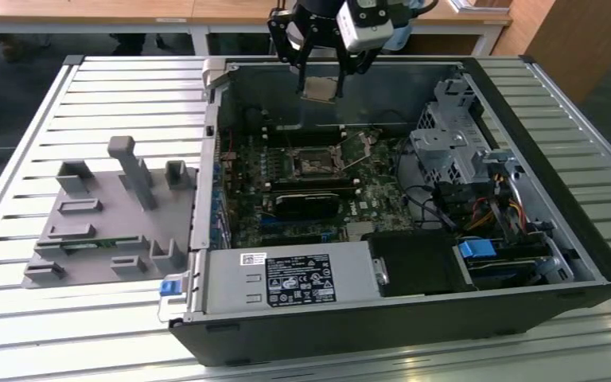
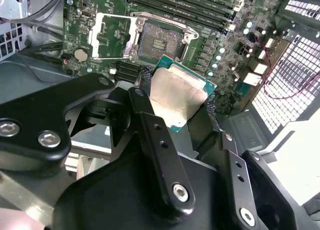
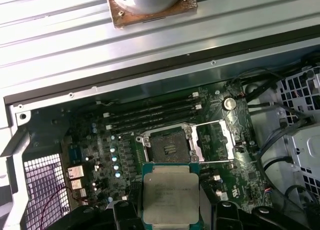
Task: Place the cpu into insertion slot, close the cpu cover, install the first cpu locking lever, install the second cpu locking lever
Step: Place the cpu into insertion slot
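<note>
The jaws are closed on the cpu (image 3: 171, 192), well apart from the open insertion slot (image 3: 167, 147); lowered tilted or shifted, it may damage the slot

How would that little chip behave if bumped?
The cpu looks thin, flat and rigid: probably light and unbending. Its smooth metal top may be slippery. Held by its edges in the gripper, a bump could tilt it.

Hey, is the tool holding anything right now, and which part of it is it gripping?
Yes: the tool holds the cpu, pinched by two opposite side edges, its metal top bare, in the air and clear of the insertion slot.
</note>
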### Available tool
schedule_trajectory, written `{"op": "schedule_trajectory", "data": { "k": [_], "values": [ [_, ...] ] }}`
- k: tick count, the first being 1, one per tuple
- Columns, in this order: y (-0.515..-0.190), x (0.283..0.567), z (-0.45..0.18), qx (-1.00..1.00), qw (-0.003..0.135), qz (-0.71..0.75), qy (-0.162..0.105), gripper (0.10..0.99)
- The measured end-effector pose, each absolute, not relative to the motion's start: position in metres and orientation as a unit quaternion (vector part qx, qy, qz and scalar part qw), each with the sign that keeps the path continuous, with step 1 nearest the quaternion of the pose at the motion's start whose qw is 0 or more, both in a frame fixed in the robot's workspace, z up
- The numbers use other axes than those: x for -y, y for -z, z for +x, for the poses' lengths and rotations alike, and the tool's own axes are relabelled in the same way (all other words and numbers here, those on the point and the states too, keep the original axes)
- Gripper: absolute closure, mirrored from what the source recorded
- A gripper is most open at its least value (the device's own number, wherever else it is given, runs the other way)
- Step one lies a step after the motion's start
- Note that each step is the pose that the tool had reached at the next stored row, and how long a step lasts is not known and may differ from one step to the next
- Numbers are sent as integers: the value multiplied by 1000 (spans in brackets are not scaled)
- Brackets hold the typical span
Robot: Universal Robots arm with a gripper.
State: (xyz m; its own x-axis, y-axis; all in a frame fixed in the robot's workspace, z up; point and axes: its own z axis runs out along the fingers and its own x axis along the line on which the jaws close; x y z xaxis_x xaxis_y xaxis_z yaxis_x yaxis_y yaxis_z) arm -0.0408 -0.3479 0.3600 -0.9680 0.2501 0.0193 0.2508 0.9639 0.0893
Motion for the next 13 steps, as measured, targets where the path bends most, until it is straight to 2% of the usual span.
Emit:
{"op": "schedule_trajectory", "data": {
  "k": [13],
  "values": [
    [-358,348,-42,988,3,-146,46,545]
  ]
}}
